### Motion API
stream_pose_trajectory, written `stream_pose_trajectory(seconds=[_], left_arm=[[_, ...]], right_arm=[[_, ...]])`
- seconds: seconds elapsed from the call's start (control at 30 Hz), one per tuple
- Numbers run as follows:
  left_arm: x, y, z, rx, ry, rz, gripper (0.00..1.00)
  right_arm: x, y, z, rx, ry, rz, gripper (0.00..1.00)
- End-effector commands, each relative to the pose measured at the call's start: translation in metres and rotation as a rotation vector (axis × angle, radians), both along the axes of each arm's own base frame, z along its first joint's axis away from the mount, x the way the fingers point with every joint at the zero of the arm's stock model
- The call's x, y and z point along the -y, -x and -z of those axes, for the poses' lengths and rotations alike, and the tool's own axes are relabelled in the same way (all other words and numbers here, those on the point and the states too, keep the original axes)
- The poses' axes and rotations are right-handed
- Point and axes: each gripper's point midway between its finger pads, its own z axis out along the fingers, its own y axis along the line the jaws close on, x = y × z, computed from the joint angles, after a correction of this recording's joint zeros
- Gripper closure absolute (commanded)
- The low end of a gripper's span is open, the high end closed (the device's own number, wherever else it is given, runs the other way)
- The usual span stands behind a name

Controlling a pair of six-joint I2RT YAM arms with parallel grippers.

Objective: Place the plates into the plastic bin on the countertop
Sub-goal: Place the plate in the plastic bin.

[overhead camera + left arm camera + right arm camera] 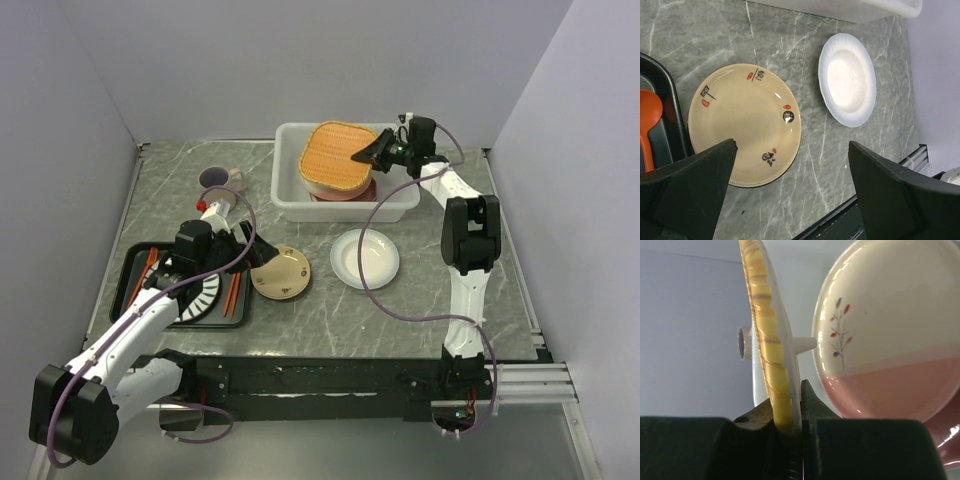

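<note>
The orange plate (338, 158) hangs tilted over the plastic bin (292, 205), only its rim pinched in the right pincer (374, 152), above a cream-and-pink plate (890, 340) lying inside. With so thin a hold it may slip and chip the plate below. The bin's right wall is near the pincer. On the worktop (430, 290) the white plate (365, 258) has free room around; the tan plate (281, 273) lies just beside the black tray (135, 270), the left pincer (790, 150) wide above it.
</note>
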Motion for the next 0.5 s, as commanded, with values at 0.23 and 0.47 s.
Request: stream_pose_trajectory(seconds=[0.23, 0.47], left_arm=[[0.003, -0.002, -0.006, 0.035, 0.013, 0.025, 0.01], [0.003, -0.002, -0.005, 0.036, 0.014, 0.023, 0.01]], right_arm=[[0.002, -0.021, -0.017, 0.101, 0.010, 0.013, 1.00], [0.003, -0.022, 0.000, 0.077, 0.024, 0.015, 1.00]])
